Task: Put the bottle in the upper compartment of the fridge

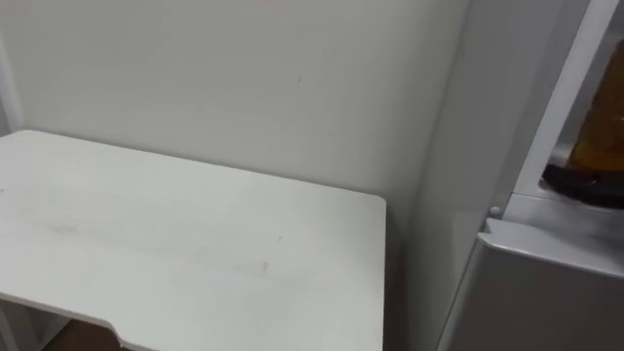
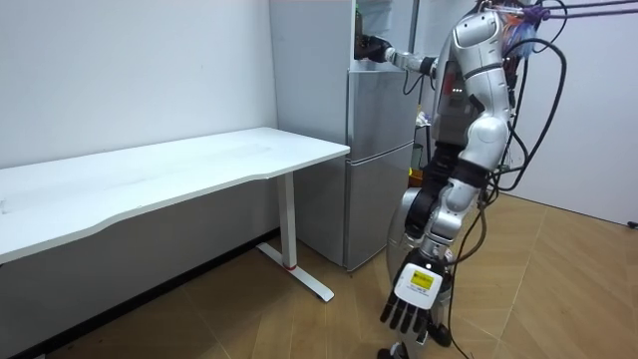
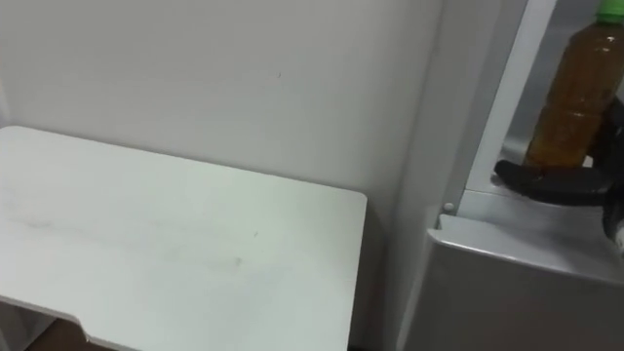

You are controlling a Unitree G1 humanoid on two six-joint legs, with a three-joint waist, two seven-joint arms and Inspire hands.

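Right hand [image 3: 558, 183] is open at the bottle [image 3: 575, 93], with dark fingers round its lower part. Bottle holds amber liquid, carries a green cap [image 3: 612, 10] and stands near upright in the open upper compartment of the fridge [image 2: 379, 160], above the lower door [image 3: 517, 283]. Left hand [image 2: 413, 297] hangs low beside the robot's leg, fingers straight. White bench [image 3: 175, 244] stands just beside the fridge, against the wall [image 3: 244, 78]. Robot stands with the fridge to its right.
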